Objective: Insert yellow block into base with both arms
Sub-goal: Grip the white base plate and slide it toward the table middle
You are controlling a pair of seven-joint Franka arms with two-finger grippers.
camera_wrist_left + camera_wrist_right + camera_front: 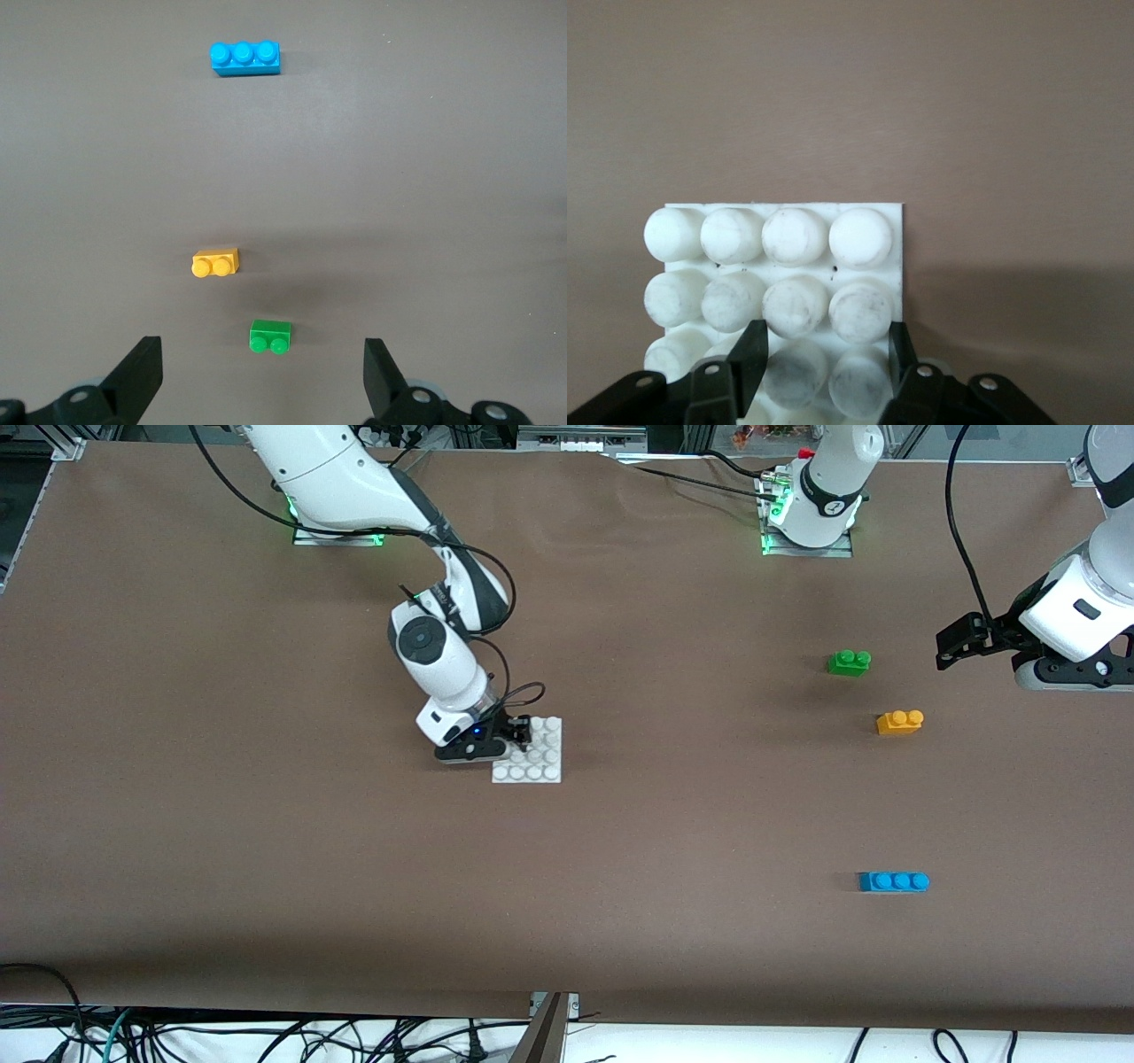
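My right gripper point(521, 732) pinches the white base point(540, 762) at its edge. My left gripper point(961, 640) hangs spread, waiting, above the table near the green brick point(849, 662); the yellow block point(899, 722) lies just past that.

bare table around yellow block point(899, 723), green brick point(849, 662) near, blue brick point(894, 881) well apart

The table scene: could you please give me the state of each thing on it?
Base: flat on table, right gripper down at it, fingers around two studs.
Yellow block: loose, studs up.
Green brick: loose, untouched.
Blue brick: loose, untouched.
Left gripper: open, empty, raised over table.
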